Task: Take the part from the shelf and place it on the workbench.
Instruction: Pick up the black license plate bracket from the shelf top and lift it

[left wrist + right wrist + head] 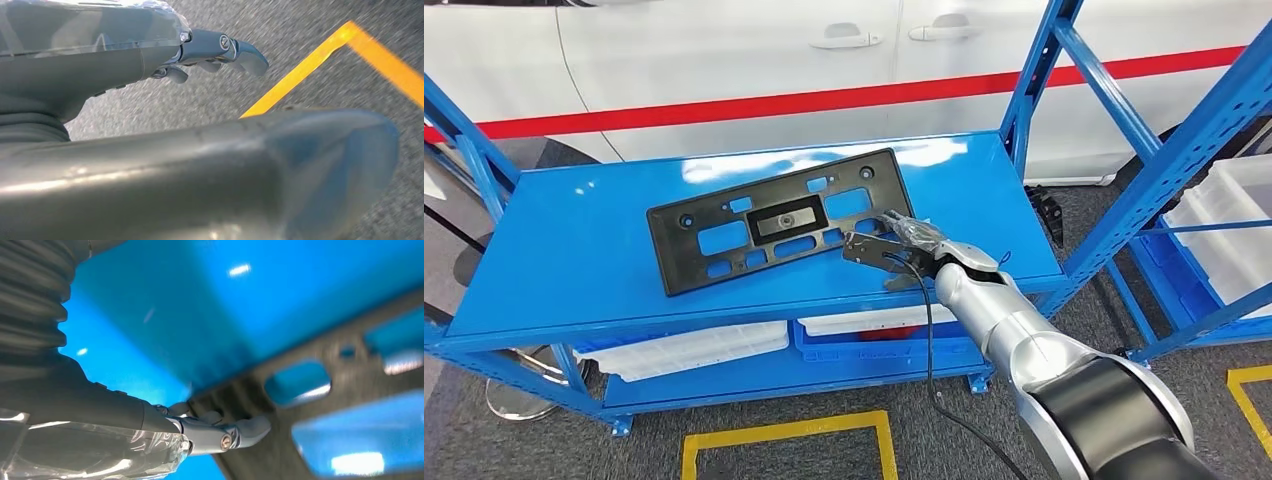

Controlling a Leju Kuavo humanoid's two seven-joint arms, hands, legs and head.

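White plastic bins (686,350) sit below the blue metal shelf (574,260); on top of it the right robot hand (911,243) clamps the flat black perforated plastic part (774,220). Left robot hand (220,55) hangs apart.

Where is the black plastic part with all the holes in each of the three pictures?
Head view: the black part lies flat on the blue shelf top, middle of the picture, with the right hand at its right end.
Left wrist view: not in it; grey floor and a yellow line.
Right wrist view: lower right, fingers on its edge.
Shared landmark: the blue shelf top.
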